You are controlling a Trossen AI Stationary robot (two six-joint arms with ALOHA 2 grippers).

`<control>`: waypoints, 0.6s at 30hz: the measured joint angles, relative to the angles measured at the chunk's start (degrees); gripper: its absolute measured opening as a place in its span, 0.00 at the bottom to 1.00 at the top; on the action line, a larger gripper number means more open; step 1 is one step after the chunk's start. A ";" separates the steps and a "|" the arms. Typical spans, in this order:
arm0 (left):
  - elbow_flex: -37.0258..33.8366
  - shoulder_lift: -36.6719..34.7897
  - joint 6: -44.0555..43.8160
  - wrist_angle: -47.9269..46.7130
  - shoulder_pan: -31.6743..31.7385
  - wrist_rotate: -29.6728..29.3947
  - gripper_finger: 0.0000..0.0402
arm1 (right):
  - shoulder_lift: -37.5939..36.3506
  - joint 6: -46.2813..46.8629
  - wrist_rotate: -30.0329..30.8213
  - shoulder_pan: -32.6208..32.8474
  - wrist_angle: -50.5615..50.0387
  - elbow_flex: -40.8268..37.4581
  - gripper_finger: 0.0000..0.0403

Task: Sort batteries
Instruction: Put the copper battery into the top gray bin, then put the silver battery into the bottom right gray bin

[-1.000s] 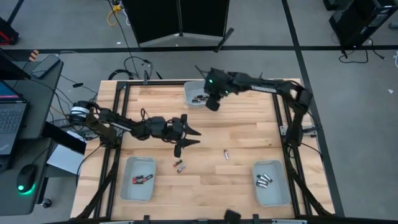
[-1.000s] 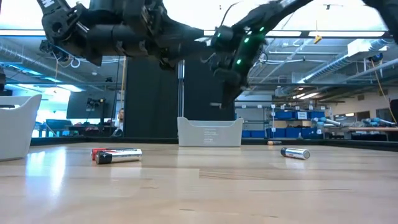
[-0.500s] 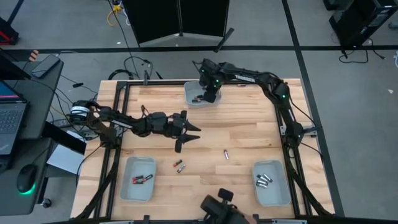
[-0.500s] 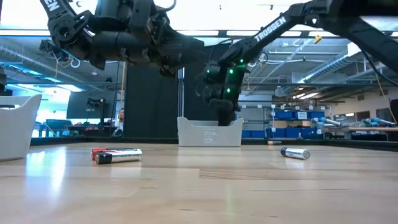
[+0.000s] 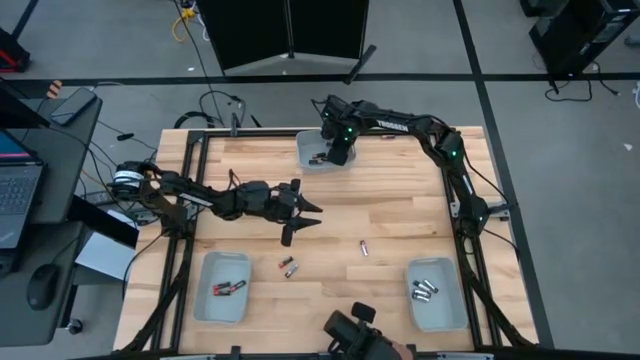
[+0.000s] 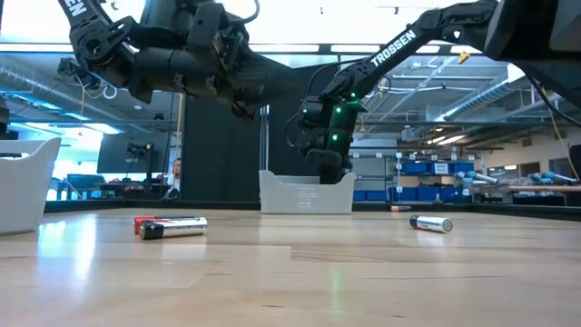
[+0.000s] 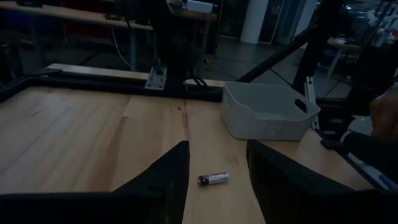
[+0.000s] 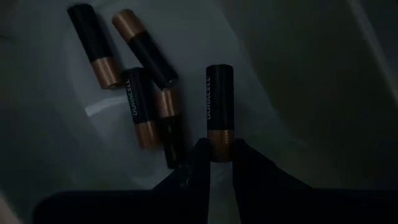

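Since 1 s ago my right arm swung from beside the far tray to right over it and dropped in; my left arm barely shifted. Now my right gripper (image 5: 341, 152) sits low inside the far tray (image 5: 304, 149), fingers closed to a narrow gap on the copper end of 1 black-and-copper battery (image 8: 219, 112), the rest of the cell sticking out ahead over the tray floor. 4 more black-and-copper cells (image 8: 138, 106) lie loose on the tray floor just beside it.

My left gripper (image 5: 300, 216) hovers above mid-table, fingers part open, nothing held. The left wrist view shows a silver battery (image 7: 213, 179) on the wood between my fingers, with a pale tray (image 7: 268, 111) beyond.

Other cells: 1 red-and-black and 1 silver-and-black battery loose near the front, close together; red ones (image 5: 228, 288) in the front-left tray (image 5: 205, 300); silver ones (image 5: 424, 290) in the front-right tray (image 5: 448, 310).

Handling, my read: cells are light, rigid, smooth and round, so they roll and can squirt out of a pinch. Best grip is across the middle of the barrel, fingers square to its axis. My current hold is on an end only, likely to pivot; fine for a release here.
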 joint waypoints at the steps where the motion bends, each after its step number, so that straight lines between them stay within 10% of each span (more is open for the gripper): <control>1: 0.00 0.00 -0.04 -0.14 -0.01 -0.06 0.42 | 0.00 0.04 -0.02 0.00 -0.05 -0.16 0.13; 18: 0.00 0.01 -0.16 -0.27 -0.05 -0.12 0.42 | -4.04 -0.15 1.73 2.48 -3.00 0.81 0.37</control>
